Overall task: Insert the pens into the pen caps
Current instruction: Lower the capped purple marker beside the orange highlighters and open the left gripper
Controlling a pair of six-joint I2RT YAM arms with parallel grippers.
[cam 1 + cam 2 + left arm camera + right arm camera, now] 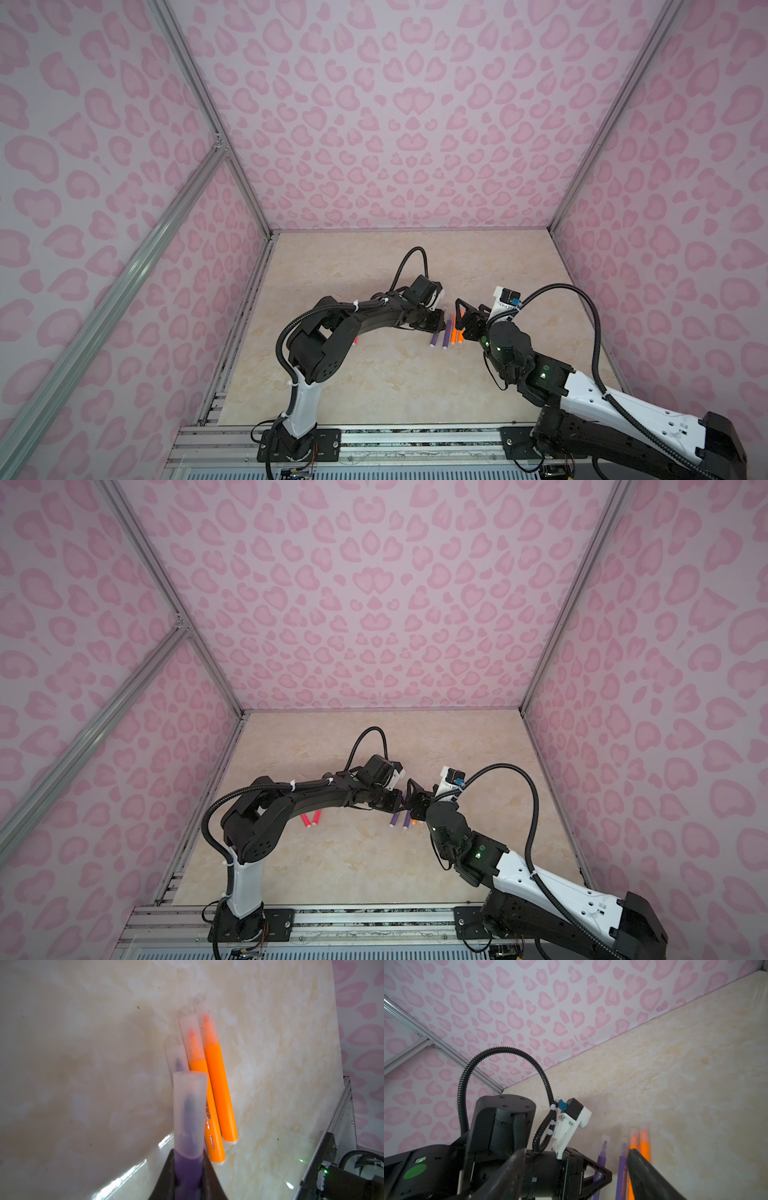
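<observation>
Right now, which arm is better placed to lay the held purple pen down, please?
Left: the left gripper is shut on the purple pen near the orange pens; the right gripper is open, empty.

Legible text, labels, brands, numbers: none.
- 1 orange pen (213,1138), mid-tabletop (83,1043): dark print running along the barrel, too blurred to read.
- 1 purple pen (623,1172), just beside it: reddish barrel print, too small to read.
</observation>
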